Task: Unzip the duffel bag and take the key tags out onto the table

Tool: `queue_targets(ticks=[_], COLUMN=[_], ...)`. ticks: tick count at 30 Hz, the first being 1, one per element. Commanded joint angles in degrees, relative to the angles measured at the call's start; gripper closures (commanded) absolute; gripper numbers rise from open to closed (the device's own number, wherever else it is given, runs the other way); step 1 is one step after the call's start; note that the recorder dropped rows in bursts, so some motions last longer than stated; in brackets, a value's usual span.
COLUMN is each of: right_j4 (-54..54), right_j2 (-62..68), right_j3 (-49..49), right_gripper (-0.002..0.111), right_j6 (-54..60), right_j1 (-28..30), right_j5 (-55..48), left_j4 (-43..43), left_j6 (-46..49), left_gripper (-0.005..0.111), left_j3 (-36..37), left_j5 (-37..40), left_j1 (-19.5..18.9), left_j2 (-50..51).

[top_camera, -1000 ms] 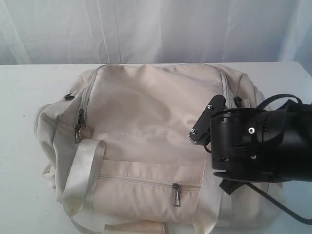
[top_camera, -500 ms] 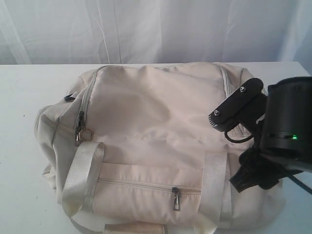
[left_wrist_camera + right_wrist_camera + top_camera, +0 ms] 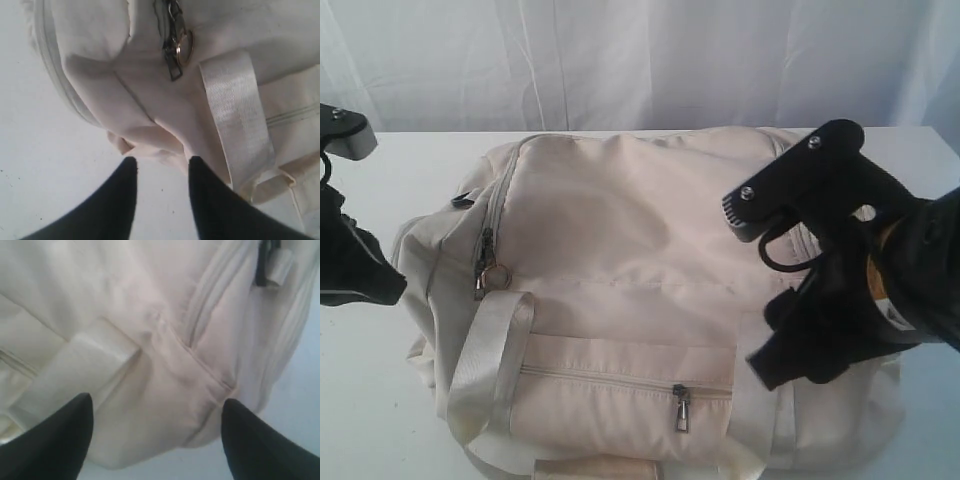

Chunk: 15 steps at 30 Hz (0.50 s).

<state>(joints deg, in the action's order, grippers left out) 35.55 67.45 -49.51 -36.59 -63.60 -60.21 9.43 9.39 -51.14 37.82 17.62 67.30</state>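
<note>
The cream-white duffel bag (image 3: 620,260) lies zipped shut on the white table (image 3: 370,420). Its main zipper pulls (image 3: 483,268) rest at the left end, beside a satin strap (image 3: 490,360). No key tags show; the bag hides whatever is inside. My left gripper (image 3: 161,165) is open over bare table just off the bag's left end, with the zipper pulls (image 3: 175,50) ahead of it. My right gripper (image 3: 745,295) is wide open above the bag's right end, holding nothing. In the right wrist view the open right gripper (image 3: 157,402) frames the bag's corner and a strap (image 3: 75,370).
A front pocket with its own zipper pull (image 3: 681,408) faces the camera. A white curtain (image 3: 620,60) hangs behind the table. The left arm (image 3: 350,265) stands at the left edge of the exterior view. A black zipper pull (image 3: 261,265) sits on the bag's right end.
The right arm has turned and lifted, its open fingers now spread over the bag's right end. The left arm has come into view at the left. The bag has not moved.
</note>
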Motion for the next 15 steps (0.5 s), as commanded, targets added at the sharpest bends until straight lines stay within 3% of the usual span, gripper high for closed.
queue_targets(ticks=[1,9,15], right_j4=[-1.55,-1.73,-2.20], right_j2=[-0.51,-0.51,-0.51], right_j3=[-0.42,-0.42,-0.42], right_gripper=[0.041,0.041,0.041], right_j6=[0.48,-1.36,-3.08], right_j1=[-0.35,-0.35,-0.35], right_j5=[11.06,24.58,26.01], left_j4=[2.26,4.25,5.64], left_j6=[-0.55,-0.34,-0.44], left_gripper=[0.044,0.040,0.046], left_j3=[-0.30,2.98,3.46], left_j5=[-2.36,-6.98,-8.51], left_j1=[0.25,0.25,0.25], left_j2=[0.72,5.27,5.38])
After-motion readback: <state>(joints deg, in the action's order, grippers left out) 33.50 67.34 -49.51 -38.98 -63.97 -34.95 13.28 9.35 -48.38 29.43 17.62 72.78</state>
